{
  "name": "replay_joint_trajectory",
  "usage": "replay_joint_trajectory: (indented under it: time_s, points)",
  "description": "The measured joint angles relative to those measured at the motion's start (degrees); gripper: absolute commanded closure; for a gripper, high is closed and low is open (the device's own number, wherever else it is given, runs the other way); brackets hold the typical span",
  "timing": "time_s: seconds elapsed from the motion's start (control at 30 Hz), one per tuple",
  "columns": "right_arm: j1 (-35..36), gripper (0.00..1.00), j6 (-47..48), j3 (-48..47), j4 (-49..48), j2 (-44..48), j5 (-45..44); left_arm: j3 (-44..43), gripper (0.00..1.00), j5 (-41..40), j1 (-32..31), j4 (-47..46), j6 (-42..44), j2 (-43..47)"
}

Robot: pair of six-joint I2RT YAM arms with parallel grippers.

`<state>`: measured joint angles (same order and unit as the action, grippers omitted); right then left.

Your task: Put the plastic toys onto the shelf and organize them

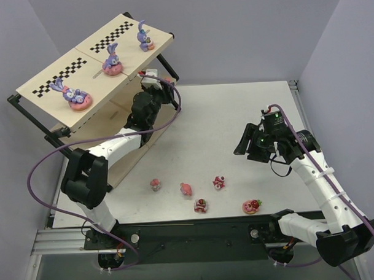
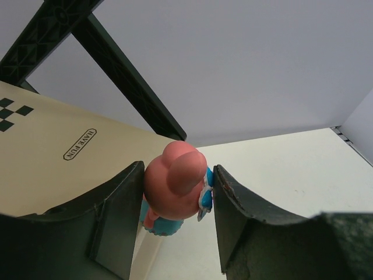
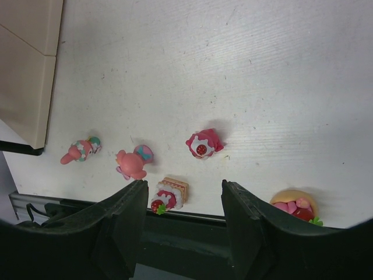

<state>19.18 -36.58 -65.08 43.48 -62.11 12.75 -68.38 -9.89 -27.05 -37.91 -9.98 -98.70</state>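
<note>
Toys in all: nine counted.
Purple bunnies [image 1: 112, 59]: three, two of them on pink ring bases, spaced along the top board beside the checker strips.
Pink figure [image 2: 175, 186]: one, with a blue base, clamped between the jaws of the left gripper [image 2: 178, 168].
Loose toys [image 1: 201, 205]: five pink and red ones, scattered apart on the table [image 1: 235, 114] near its front edge.
Shelf [image 1: 61, 70]: slanted beige boards on a black frame, holding the three bunnies on top; the lower boards are mostly hidden.
Left gripper position: at the right end of the shelf, by a beige board printed "HAVE FUN".
Right gripper [image 3: 183, 195]: jaws apart and holding nothing, hanging above the loose toys.
</note>
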Motion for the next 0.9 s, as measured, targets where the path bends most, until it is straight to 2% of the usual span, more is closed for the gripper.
replay_joint_trajectory:
  time_s: [0.9]
  points:
    - [0.0, 0.46, 1.6, 6.9, -1.5, 3.8, 0.5, -0.3, 1.0, -1.3, 2.7, -2.8, 1.2, -1.6]
